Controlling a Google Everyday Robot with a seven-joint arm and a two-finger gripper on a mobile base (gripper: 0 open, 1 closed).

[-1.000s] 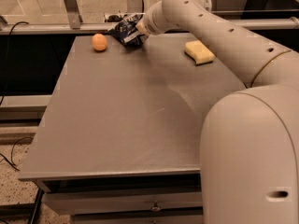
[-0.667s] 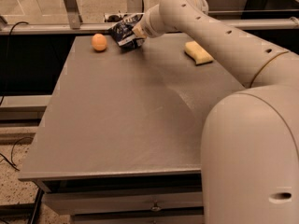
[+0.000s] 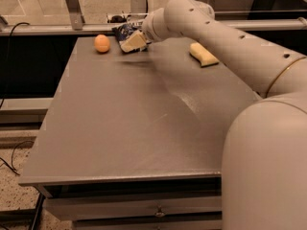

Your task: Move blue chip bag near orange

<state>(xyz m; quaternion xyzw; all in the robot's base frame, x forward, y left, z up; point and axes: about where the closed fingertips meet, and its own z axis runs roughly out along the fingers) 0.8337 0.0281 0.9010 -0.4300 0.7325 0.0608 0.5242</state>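
The blue chip bag [image 3: 124,32] is dark navy foil, lying at the far edge of the grey table [image 3: 144,119], just right of the orange [image 3: 101,43]. The orange is small, round and pale, at the table's far left corner. My gripper [image 3: 133,41] is at the end of the white arm reaching across from the right and is open at the bag, which rests on the table. A shadow lies on the table under the bag. Most of the bag is hidden by the gripper.
A pale yellow sponge [image 3: 203,54] lies at the far right of the table. My large white arm [image 3: 249,61] spans the right side and fills the lower right. A metal rail and posts [image 3: 72,4] run behind the table. Cables lie on the floor at the left.
The gripper has opened and moved a little. The orange and the sponge have not moved.
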